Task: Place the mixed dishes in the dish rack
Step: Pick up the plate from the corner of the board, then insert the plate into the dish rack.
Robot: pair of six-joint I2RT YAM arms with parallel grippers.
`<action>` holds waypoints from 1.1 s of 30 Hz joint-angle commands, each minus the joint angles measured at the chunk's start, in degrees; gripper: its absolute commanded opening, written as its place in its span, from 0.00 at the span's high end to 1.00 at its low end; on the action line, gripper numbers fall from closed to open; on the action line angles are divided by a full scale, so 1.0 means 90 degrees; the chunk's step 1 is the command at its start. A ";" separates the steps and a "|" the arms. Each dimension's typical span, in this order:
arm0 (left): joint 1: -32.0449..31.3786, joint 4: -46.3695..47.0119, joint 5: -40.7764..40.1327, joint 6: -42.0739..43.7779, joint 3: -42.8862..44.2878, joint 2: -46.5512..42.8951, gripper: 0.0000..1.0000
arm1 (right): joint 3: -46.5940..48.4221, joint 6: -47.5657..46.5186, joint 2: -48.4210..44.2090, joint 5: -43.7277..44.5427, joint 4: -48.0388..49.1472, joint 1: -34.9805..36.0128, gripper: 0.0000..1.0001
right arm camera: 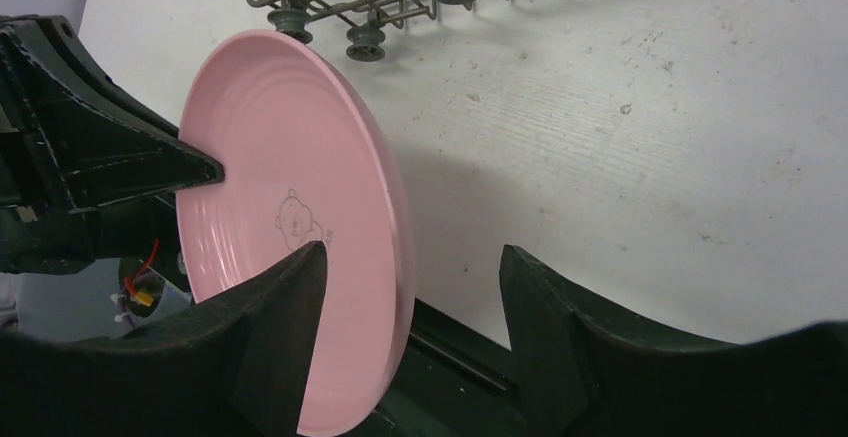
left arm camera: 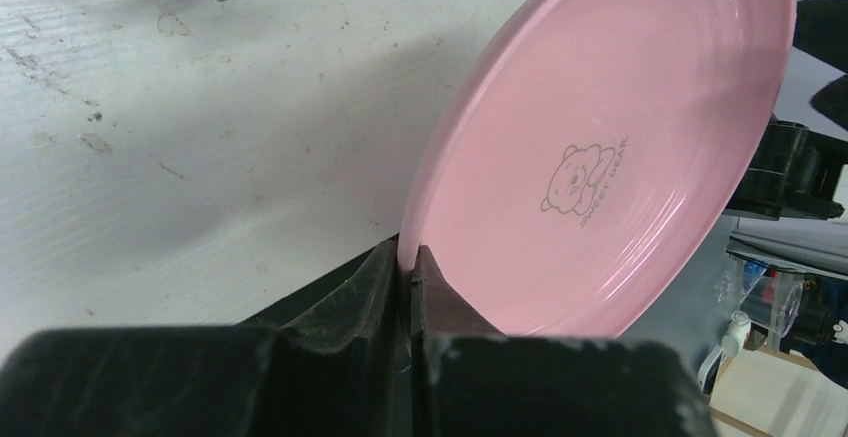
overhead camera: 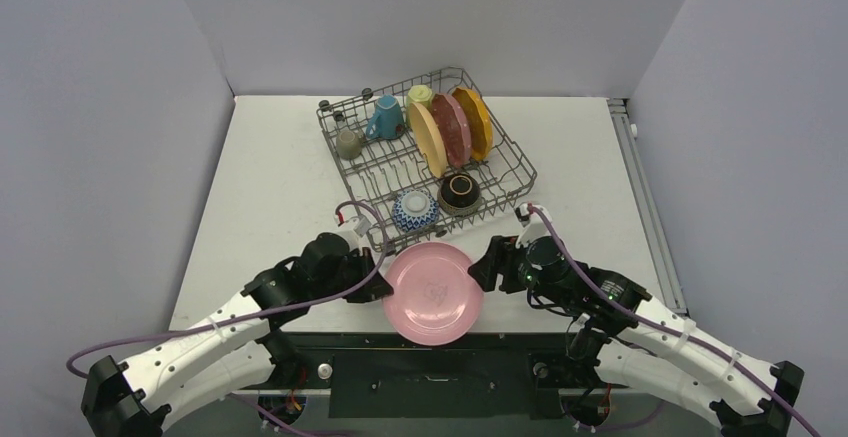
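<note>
Where the light pink plate [overhead camera: 433, 292] sits: between the two hands, overhanging the near edge of the worktop [overhead camera: 270, 187], just in front of the dish rack [overhead camera: 375, 167].
Plate attitude: face up, slightly tilted, with a small bear print on the face that both wrist views see.
Left hand [left arm camera: 408, 275]: jaws closed tight on the plate's rim, one finger on each face.
Right hand [right arm camera: 412, 257]: jaws apart, straddling the opposite rim. One finger is in front of the printed face, the other clear of the back. Contact cannot be told.
Rack, far right: yellow plate [overhead camera: 428, 139], dark pink plate [overhead camera: 452, 129] and orange plate [overhead camera: 474, 122] stand on edge in a row.
Rack, mugs: pale-yellow mug [overhead camera: 420, 95] at the far side, blue mug [overhead camera: 384, 117] and grey mug [overhead camera: 348, 144] to its left.
Rack, near edge: blue-white patterned bowl [overhead camera: 414, 210] and dark brown bowl [overhead camera: 460, 191] side by side.
</note>
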 commanded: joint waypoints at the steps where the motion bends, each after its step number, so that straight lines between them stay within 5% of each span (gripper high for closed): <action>1: 0.0105 -0.0048 0.0161 0.0108 0.0407 -0.0333 1.00 | -0.0112 0.0099 0.0094 -0.0353 0.0424 -0.0017 0.40; 20: 0.0283 -0.0113 0.0181 0.0118 0.0509 -0.0638 1.00 | -0.0644 0.0563 0.0396 -0.0789 0.1438 0.0442 0.50; 26: 0.0299 -0.0189 0.0167 0.0125 0.0487 -0.0722 1.00 | -0.0706 0.0641 0.0420 -0.0681 0.1650 0.0457 0.68; 33: 0.0336 -0.0324 0.0092 0.0174 0.0476 -0.0722 1.00 | -0.0733 0.0658 0.0439 -0.0592 0.1751 0.0450 1.00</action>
